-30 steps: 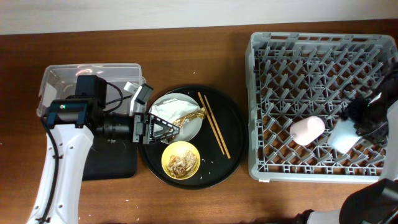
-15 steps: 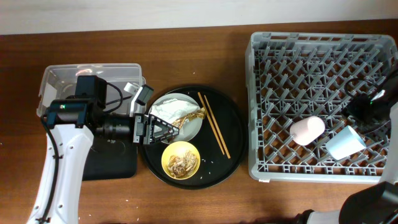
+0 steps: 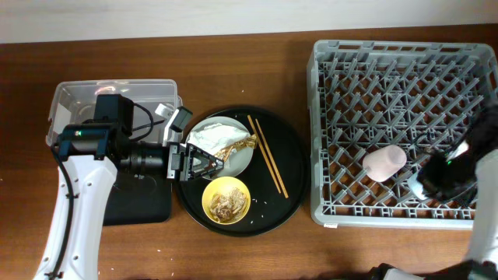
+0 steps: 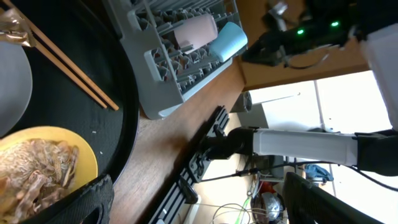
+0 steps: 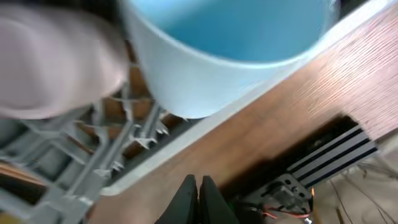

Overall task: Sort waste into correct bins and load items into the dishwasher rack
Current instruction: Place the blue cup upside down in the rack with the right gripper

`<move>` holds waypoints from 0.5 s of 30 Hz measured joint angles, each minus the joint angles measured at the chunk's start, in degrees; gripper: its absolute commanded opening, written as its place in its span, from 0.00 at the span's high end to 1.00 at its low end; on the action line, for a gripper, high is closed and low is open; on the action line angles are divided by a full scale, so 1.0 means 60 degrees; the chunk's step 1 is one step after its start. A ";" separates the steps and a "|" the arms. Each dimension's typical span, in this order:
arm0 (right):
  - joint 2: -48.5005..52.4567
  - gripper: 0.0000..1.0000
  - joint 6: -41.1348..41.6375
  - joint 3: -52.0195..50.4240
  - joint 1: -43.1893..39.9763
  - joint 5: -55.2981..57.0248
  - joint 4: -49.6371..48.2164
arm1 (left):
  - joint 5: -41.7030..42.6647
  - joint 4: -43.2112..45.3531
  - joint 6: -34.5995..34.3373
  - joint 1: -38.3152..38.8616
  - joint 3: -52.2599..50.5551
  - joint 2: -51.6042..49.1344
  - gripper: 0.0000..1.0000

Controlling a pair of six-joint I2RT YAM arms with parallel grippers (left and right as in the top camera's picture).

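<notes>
Over the pale grey-green plate [image 3: 243,163], your left end effector [image 3: 216,162] hovers with its fingers spread and holding nothing, the tips just beside the shiny gold-brown wrapper [image 3: 237,145]. The step in hand looks to be placing the light blue cup in the dishwasher rack with your right end effector. To pick up the wrapper well, close across its narrow width and keep the tips off the crumpled white napkin [image 3: 206,138] it lies against. Lift clear of the plate before you swing toward the clear tub [image 3: 70,97] or the shallow black tray [image 3: 144,206].

The wrapper rests on the plate's right half. Its long axis runs diagonally from the end effector toward the chopsticks [image 3: 268,158], with the far tip close to them. The chopsticks lie side by side on the round black tray [image 3: 292,155], slanting from back-left to front-right.

Across the bench [image 3: 233,70], your right end effector [image 5: 197,194] shows its fingers pressed together on nothing. It sits at the front edge of the dishwasher rack [image 3: 327,54], near the light blue cup [image 5: 217,62], which lies in the rack next to the pink cup [image 3: 385,163].
</notes>
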State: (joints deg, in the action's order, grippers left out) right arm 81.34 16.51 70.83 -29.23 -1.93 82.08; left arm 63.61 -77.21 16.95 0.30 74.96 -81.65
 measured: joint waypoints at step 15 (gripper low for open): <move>-0.0047 0.88 0.0135 0.1435 -0.0124 -0.0699 -0.3246 | -0.0051 0.0015 0.0000 0.0000 0.0000 0.0000 0.13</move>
State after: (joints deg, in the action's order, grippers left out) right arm 81.06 17.32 79.44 -29.98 -6.13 62.61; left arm 63.31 -77.12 16.95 0.30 74.96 -81.65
